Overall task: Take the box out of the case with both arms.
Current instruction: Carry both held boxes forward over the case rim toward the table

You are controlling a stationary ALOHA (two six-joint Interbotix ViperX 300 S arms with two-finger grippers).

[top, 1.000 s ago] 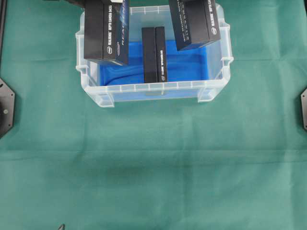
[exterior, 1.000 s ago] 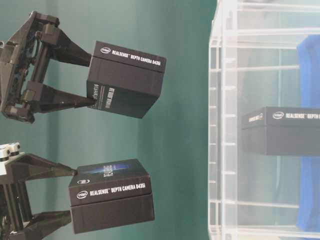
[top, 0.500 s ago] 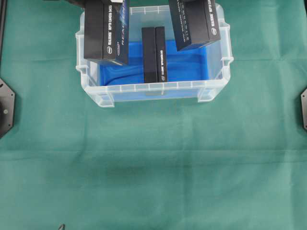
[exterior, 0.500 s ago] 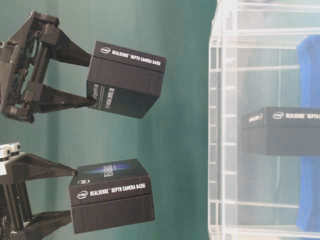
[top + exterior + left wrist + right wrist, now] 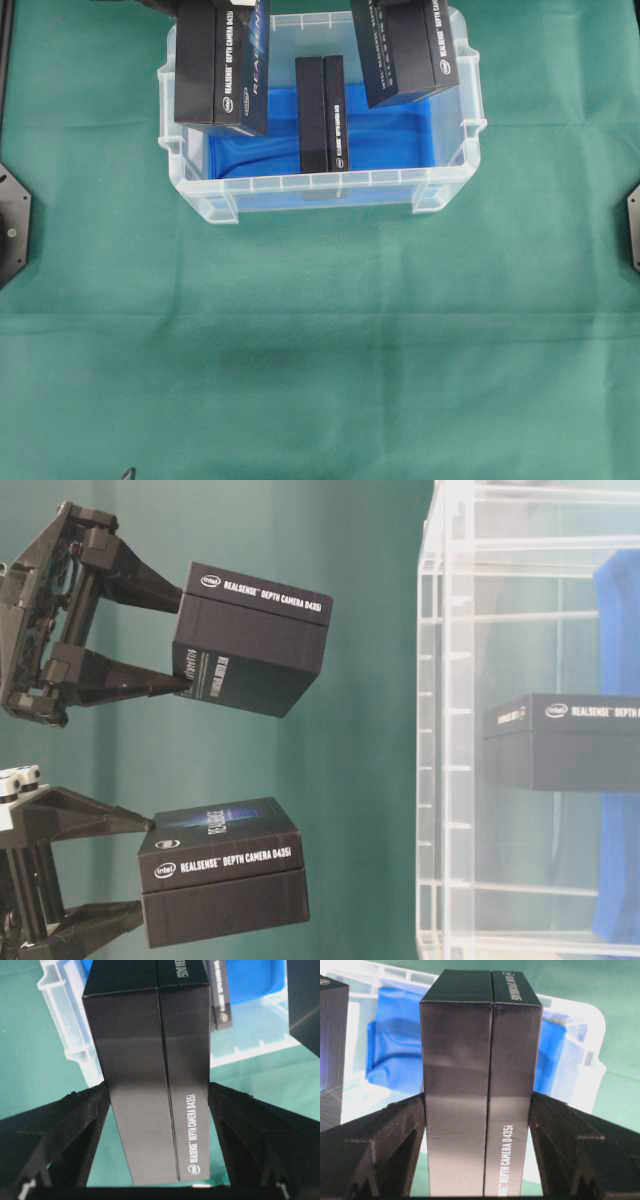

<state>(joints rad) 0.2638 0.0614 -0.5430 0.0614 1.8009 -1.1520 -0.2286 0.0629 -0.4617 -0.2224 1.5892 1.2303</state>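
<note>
Nothing shifts: both arms hold steady above the case (image 5: 320, 185).
The left gripper (image 5: 160, 1110) and right gripper (image 5: 480, 1115) each keep jaws clenched on a lifted box; a third box (image 5: 321, 113) lies inside.

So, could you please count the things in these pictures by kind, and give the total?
Black camera boxes: 3 (one held by the left gripper, box; one held by the right gripper, box; one in the case)
Clear plastic case: 1
Blue liner: 1
Green table cloth: 1
Total: 6
</note>
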